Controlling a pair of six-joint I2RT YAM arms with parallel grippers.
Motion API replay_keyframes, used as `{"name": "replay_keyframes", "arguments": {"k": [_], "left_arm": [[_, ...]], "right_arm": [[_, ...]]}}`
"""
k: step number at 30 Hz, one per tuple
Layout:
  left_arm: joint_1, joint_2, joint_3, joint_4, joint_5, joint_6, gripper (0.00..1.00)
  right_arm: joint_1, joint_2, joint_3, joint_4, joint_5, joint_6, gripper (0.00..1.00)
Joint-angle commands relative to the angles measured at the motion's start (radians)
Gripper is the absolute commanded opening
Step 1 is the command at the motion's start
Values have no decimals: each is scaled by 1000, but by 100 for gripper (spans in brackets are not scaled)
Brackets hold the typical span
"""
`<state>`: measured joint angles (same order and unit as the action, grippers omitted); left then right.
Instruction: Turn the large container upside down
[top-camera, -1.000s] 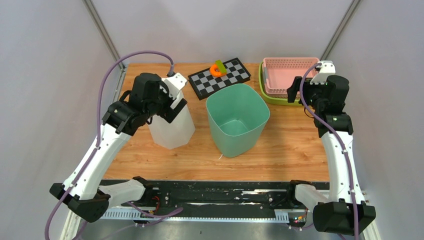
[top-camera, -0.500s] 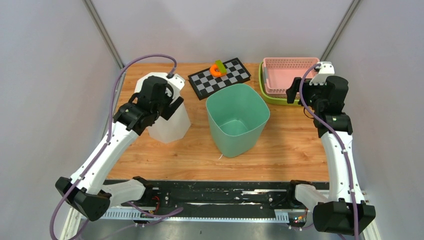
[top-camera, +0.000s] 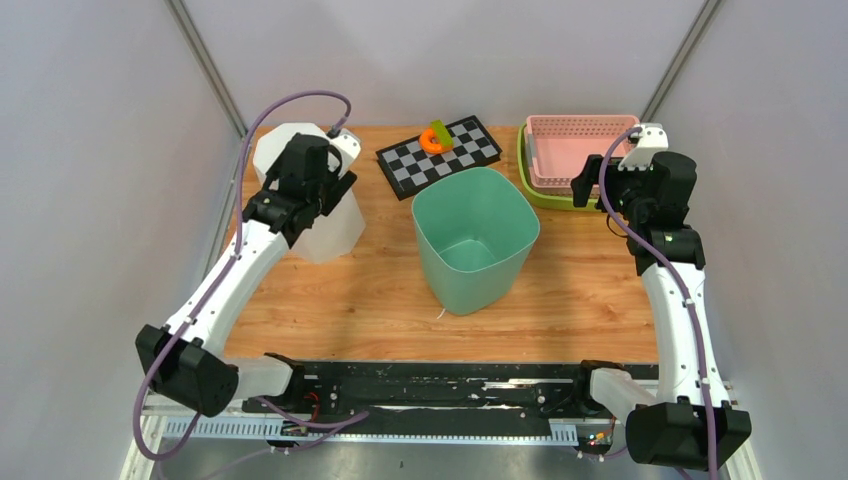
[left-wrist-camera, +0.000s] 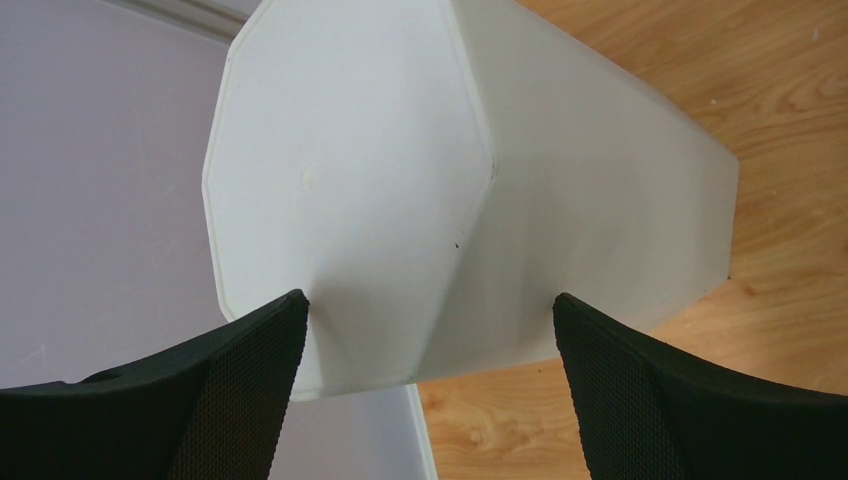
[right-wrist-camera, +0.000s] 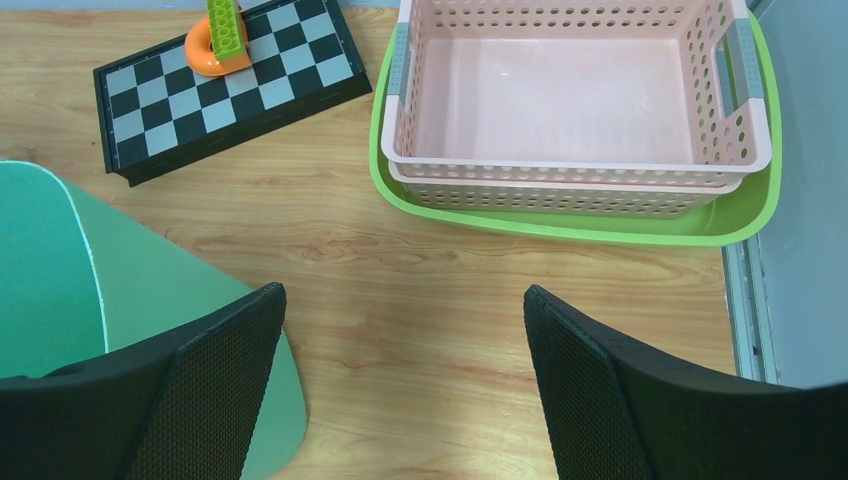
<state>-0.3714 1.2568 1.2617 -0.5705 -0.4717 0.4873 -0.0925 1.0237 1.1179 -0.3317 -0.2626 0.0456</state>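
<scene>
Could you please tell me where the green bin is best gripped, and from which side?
Probably the thin rim of the green bin, from above, one jaw inside and one outside the wall. It stands upright with its mouth open upward, and its body looks too wide for the jaws to span.

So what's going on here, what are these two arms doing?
The left gripper has its fingers on either side of a white container that sits bottom-up at the back left of the table; whether they squeeze it isn't clear. A green container stands open end up in the middle, untouched. The right gripper hovers open and empty near the pink basket.
</scene>
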Motion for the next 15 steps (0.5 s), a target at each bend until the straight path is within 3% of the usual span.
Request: {"name": "replay_keyframes", "arguments": {"k": [1,11,15], "left_arm": [[59,63,29,86,23,41,92],[135,207,137,178,42,81,91],[138,193,175,159,82,58,97]], "right_arm": [[-19,-13,-15,5,-14,16,91],[-19,-10,-16,5,-16,16,91],[-19,-11,-16,5,-17,17,91]]}}
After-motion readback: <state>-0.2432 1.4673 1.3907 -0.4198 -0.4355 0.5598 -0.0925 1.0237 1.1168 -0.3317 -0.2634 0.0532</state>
